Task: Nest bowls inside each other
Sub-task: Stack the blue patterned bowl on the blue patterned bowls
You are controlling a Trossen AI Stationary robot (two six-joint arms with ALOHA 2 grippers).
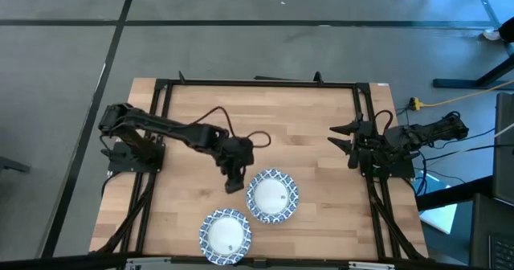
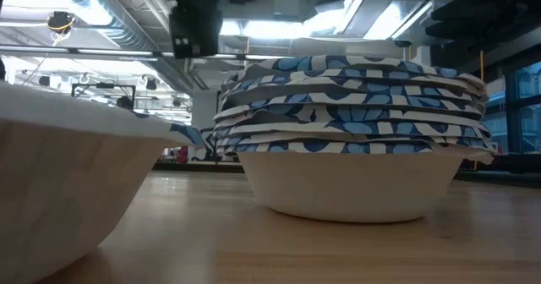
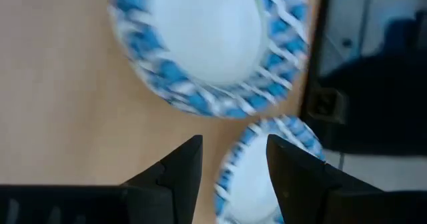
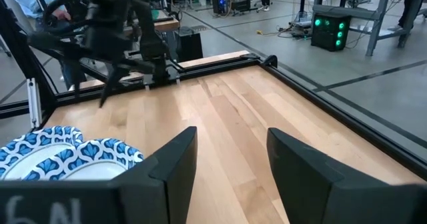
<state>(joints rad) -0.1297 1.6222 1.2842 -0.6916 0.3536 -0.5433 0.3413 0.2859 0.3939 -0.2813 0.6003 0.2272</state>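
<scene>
Stack of bowls (image 1: pixel 272 196): light, stiff, thin; grip at patterned rim.
Single bowl (image 1: pixel 226 235): just beside stack on worktop (image 1: pixel 305 133).
Left gripper (image 1: pixel 233 185): fingers parted, empty.
Right gripper (image 1: pixel 341 138): parked, fingers open, empty.

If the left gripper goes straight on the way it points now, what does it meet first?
Probably the single bowl nearest the table edge: the left gripper, open and empty, frames its rim between its fingers. The stack of bowls lies beside that line. Depth is unclear.

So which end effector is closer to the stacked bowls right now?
Left. The left end effector hovers open just beside the rim of the stack of bowls. The right end effector waits open at the table's right edge, well away from it.
</scene>
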